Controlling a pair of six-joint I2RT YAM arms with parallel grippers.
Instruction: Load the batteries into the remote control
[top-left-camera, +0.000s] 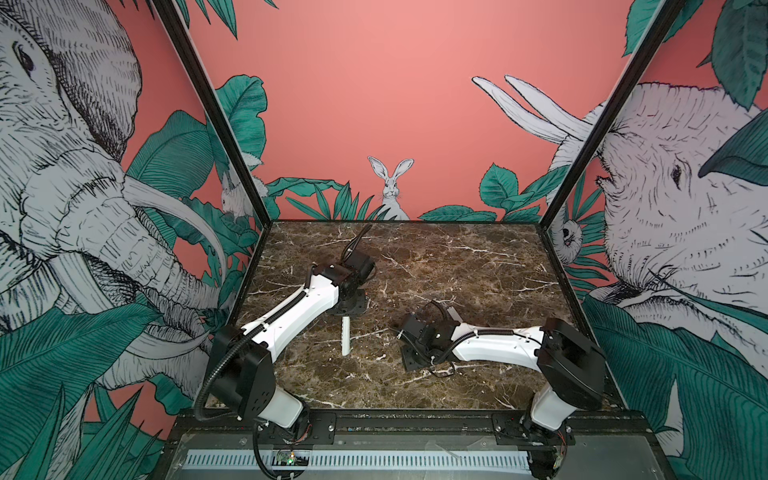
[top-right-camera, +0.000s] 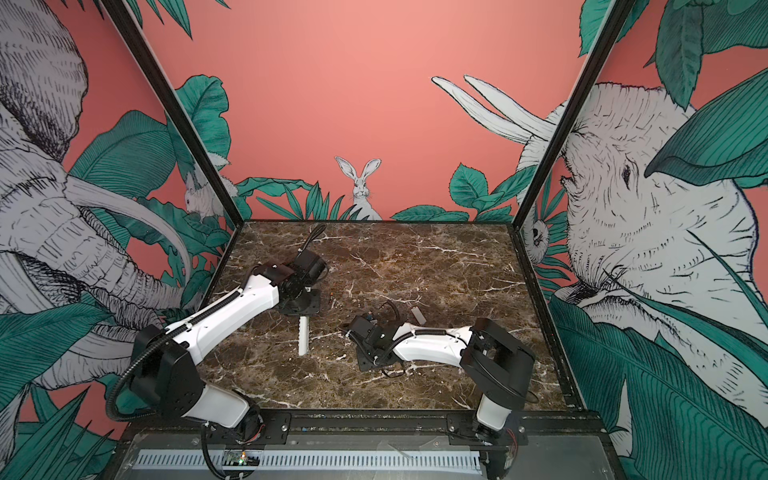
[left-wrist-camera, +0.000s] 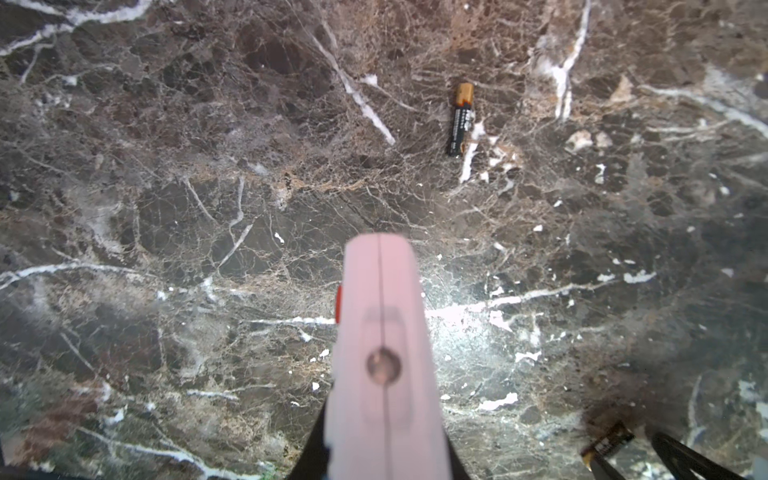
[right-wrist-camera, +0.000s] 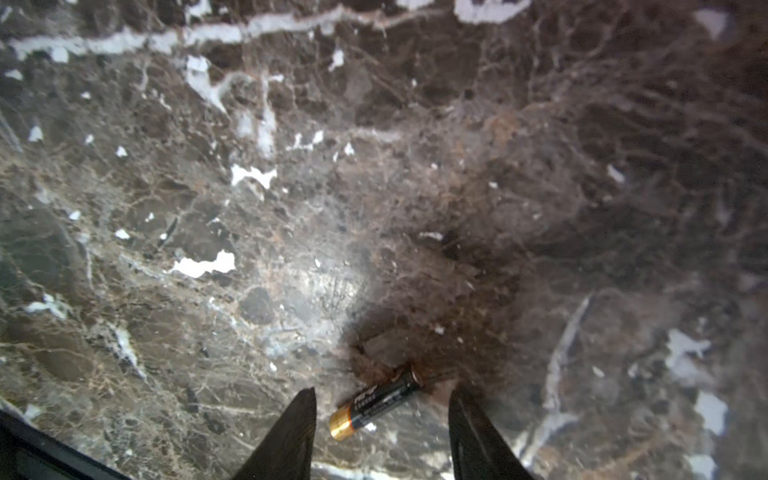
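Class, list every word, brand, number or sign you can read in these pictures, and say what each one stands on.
No text is readable.
White print on the battery under the right wrist camera: too blurred to read.
Pale print on the other battery: too small to read.
On the remote control: only a faint blurred mark, unreadable.

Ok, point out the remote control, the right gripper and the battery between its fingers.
remote control (left-wrist-camera: 380, 316): left wrist view, its narrow white edge.
right gripper (right-wrist-camera: 382, 390): right wrist view, midway between its two black tips.
battery (right-wrist-camera: 384, 400): right wrist view, middle of its black body.
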